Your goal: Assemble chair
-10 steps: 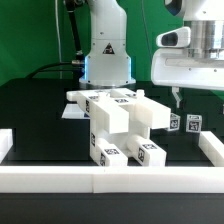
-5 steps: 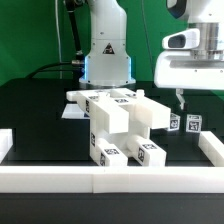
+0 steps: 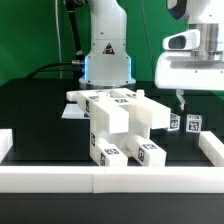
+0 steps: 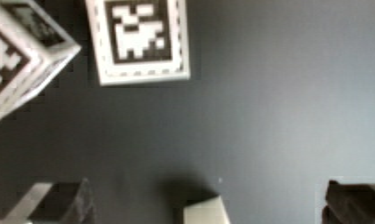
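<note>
Jaws spread; chair (image 3: 118, 125) runs toward camera.

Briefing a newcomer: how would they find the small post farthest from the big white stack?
Find the central stack of chair pieces. On the exterior view's right of it, near the open hand, two small tagged posts stand side by side. Yours is the outer one, nearer the white rail.

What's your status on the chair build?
Gripper open, empty, hovering near two small posts. Main chair pieces bunched together at centre, none held. Nothing seen in the way.
</note>
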Motion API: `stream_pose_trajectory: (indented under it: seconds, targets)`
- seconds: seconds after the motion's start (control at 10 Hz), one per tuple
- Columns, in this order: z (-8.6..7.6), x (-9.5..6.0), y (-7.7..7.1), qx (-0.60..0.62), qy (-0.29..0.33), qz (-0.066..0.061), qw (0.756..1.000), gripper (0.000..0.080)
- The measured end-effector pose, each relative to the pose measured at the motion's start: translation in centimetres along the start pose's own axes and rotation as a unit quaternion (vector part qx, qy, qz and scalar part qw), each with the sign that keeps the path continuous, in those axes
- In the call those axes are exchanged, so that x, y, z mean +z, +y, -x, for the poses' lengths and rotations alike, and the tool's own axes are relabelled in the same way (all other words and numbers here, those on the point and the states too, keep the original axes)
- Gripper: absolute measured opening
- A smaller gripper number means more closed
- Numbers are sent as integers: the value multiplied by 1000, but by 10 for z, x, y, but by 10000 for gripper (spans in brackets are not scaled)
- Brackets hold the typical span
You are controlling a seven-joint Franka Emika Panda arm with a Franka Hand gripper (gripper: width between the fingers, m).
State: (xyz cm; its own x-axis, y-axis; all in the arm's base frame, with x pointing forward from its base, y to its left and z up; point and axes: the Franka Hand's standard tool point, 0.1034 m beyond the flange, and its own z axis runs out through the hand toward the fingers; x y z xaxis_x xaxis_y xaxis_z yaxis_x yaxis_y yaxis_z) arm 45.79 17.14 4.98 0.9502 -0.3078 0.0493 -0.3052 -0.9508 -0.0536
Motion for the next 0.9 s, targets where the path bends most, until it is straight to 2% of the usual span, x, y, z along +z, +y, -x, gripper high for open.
stream_pose_trajectory:
  seconds: [0.1,0.4,0.9]
  targets:
    - [6,3,4,-3,0,2,1000,649]
    - [19,13,3,-12,-4,7,1000,649]
    - [15,24,0,-17,-4,12,1000,649]
